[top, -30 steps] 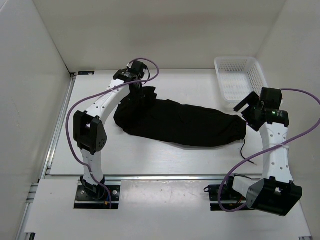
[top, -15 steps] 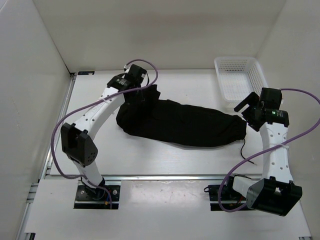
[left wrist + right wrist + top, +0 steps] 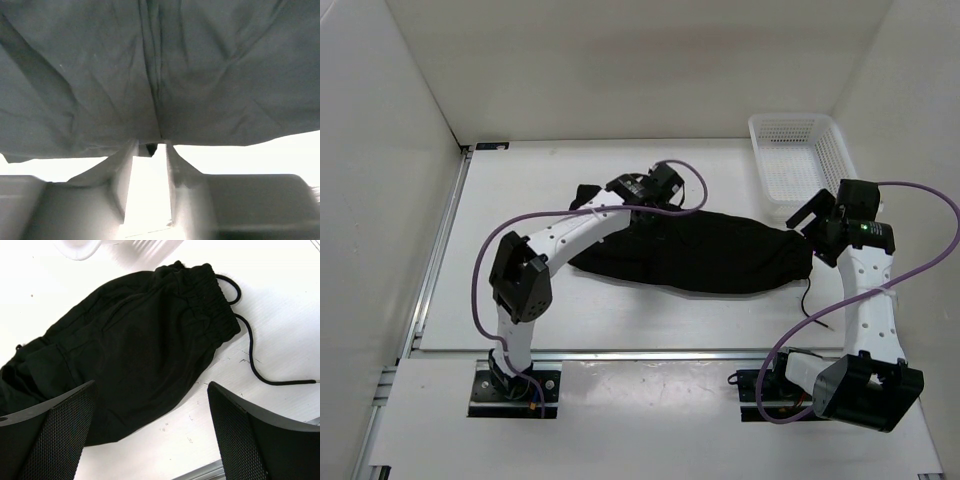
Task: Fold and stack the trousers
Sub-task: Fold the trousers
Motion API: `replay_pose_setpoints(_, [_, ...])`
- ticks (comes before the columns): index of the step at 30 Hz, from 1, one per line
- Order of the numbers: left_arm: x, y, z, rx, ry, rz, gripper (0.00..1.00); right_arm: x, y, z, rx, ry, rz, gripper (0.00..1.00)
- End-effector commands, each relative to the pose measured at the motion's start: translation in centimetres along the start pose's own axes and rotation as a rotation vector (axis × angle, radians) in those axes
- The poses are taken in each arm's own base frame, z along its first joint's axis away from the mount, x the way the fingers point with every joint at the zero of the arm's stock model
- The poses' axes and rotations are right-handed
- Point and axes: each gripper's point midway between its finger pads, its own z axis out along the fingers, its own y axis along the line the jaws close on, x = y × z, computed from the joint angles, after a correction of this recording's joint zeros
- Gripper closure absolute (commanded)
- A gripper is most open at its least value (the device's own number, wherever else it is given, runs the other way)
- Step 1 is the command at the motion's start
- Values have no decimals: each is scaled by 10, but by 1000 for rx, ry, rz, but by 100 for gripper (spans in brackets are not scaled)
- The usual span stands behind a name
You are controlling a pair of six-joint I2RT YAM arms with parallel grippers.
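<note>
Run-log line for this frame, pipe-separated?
step: fold trousers | left gripper: fingers slightly apart in the air above trousers, grip unclear | right gripper: open, above waistband | drawstring: trailing loose

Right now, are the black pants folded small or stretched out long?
Stretched out long: the trousers lie lengthwise across the table, waistband nearest the basket.

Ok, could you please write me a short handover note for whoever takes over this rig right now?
Left gripper: jaws parted, up above the trousers, cloth at its tips.
Right gripper: open, empty, above the waistband end.
Trousers: lying on the table, beside the basket, not in it.
Done: at most a first fold.
Left: finish folding, then stack.
</note>
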Motion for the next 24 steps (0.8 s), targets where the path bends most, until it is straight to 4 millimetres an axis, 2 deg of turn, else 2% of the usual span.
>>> replay_pose_setpoints(1, [-62, 12, -53, 39, -175, -39, 66, -4, -1, 1, -1, -24, -19, 6])
replay_pose_setpoints(2, [-64, 12, -54, 36, -171, -29, 71, -4, -1, 1, -1, -24, -19, 6])
replay_pose_setpoints(3, [-74, 13, -56, 40, -192, -41, 71, -4, -1, 1, -1, -24, -19, 6])
replay_pose_setpoints(6, [-68, 7, -39, 39, -134, -51, 52, -4, -1, 1, -1, -24, -19, 6])
replay_pose_setpoints(8, [-61, 7, -28, 22, -97, -51, 50, -3, 1, 1, -8, -19, -19, 6])
replay_pose_setpoints(9, [-60, 9, -22, 4, -92, -50, 53, -3, 1, 1, -8, -19, -19, 6])
replay_pose_setpoints(10, [-51, 22, -13, -45, -66, -68, 57, -2, 2, 1, -16, -14, -19, 6])
replay_pose_setpoints(12, [-54, 42, -19, -77, -80, -120, 67, -2, 2, 1, -16, -13, -19, 6])
replay_pose_setpoints(13, [-59, 66, -15, -78, -74, -188, 82, -1, 3, 0, -24, -8, -19, 6])
replay_pose_setpoints(14, [-63, 77, -16, -60, -76, -224, 90, -1, 3, 1, -24, -9, -30, 6])
replay_pose_setpoints(15, [-70, 88, -27, -36, -101, -259, 90, 1, 6, 0, -43, 4, -30, 6])
replay_pose_setpoints(16, [-73, 106, -27, -40, -109, -281, 90, 6, 6, 2, -47, 19, -39, 6])
replay_pose_setpoints(17, [-79, 113, -32, -53, -136, -294, 90, 7, 10, 1, -69, 22, -57, 6])
replay_pose_setpoints(18, [-80, 121, -32, -73, -142, -286, 90, 10, 12, 3, -69, 33, -64, 10])
replay_pose_setpoints(19, [-83, 118, -35, -55, -147, -265, 90, 10, 12, 3, -69, 33, -64, 13])
replay_pose_setpoints(20, [-90, 117, -37, -32, -157, -257, 85, 15, 13, 5, -72, 46, -86, 15])
replay_pose_setpoints(21, [-86, 109, -34, -10, -128, -235, 78, 17, 15, 4, -77, 49, -94, 16])
replay_pose_setpoints(22, [-81, 99, -19, 6, -84, -206, 71, 17, 15, 4, -77, 49, -94, 16])
replay_pose_setpoints(23, [-79, 77, -18, 38, -70, -158, 63, 21, 12, 9, -65, 67, -94, 16])
replay_pose_setpoints(24, [-74, 67, -12, 40, -44, -137, 44, 21, 12, 9, -65, 67, -103, 16])
